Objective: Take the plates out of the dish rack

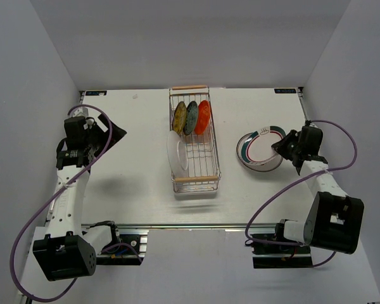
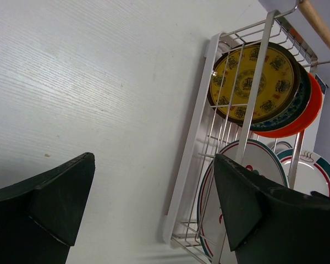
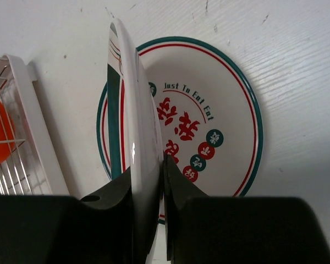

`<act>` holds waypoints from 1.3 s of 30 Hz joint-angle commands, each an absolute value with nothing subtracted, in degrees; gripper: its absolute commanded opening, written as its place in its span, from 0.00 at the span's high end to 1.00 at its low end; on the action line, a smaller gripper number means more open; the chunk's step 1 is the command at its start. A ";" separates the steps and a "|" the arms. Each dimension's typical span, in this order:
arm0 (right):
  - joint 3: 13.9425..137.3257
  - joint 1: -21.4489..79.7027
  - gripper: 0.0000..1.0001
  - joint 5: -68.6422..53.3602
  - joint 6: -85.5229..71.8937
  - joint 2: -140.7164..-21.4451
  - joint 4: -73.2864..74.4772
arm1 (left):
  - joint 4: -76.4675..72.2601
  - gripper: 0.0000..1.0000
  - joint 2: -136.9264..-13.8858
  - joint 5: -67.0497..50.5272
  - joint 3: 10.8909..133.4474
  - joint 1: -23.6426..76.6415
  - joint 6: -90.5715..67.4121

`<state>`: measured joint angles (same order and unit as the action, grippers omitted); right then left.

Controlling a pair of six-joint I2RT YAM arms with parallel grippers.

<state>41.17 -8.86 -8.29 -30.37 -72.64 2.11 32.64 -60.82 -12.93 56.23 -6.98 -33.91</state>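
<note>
Four plates stand on edge in the dish rack [image 1: 196, 180], which sits on the table [image 1: 133, 190] about midway between its left and right edges. Its long side runs from the far edge toward the near one, with a wooden handle bar at each short end. At the rack's far end three small ones are packed side by side: the yellow-olive plate [image 1: 180, 117] on the left, the grey-blue plate [image 1: 190, 118] in the middle and the orange plate [image 1: 202, 116] on the right, each overlapping the next in the left wrist view. Closer to the near edge, against the rack's left side, stands the large white plate [image 1: 176, 152]; through the wires the left wrist view shows a teal and red line round its rim. Two more large plates are outside the rack, between it and the table's right edge. The flat plate [image 3: 220, 99] lies face up on the table, white with a teal rim, a red inner line, red marks and dark lettering. The right gripper [image 3: 148, 176] is clenched on the rim of the other plate [image 3: 135, 110], one finger on each face, holding it tilted over most of the flat plate; whether the two touch cannot be told. The left gripper [image 2: 154, 176] hangs over the table near its left edge, toward the far-left corner and well apart from the rack, its jaws spread wide and grasping nothing.
</note>
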 commanded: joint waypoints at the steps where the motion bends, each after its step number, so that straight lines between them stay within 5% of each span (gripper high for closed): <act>1: 39.82 -10.63 1.00 -15.62 -32.69 -73.47 -9.48 | 31.56 0.02 -61.00 -14.67 57.39 -6.77 -33.22; 6: 38.32 -12.12 0.94 -16.35 -33.49 -74.18 -10.81 | 31.03 0.02 -60.38 -15.03 57.22 -6.77 -33.13; 8: 38.23 -12.39 0.75 -16.35 -33.40 -74.44 -10.02 | 30.76 0.02 -60.21 -15.20 57.04 -6.77 -33.13; 19: 38.67 -14.50 0.37 -12.22 -31.99 -76.20 -3.26 | 30.67 0.02 -59.59 -16.43 56.95 -6.77 -33.05; 23: 40.60 -14.50 0.11 -9.41 -30.50 -77.34 1.57 | 30.50 0.02 -59.33 -17.14 56.69 -6.77 -33.13; 39: 51.15 -9.05 0.11 4.47 -24.52 -85.78 14.06 | 30.41 0.02 -60.38 -18.02 56.60 -6.77 -33.22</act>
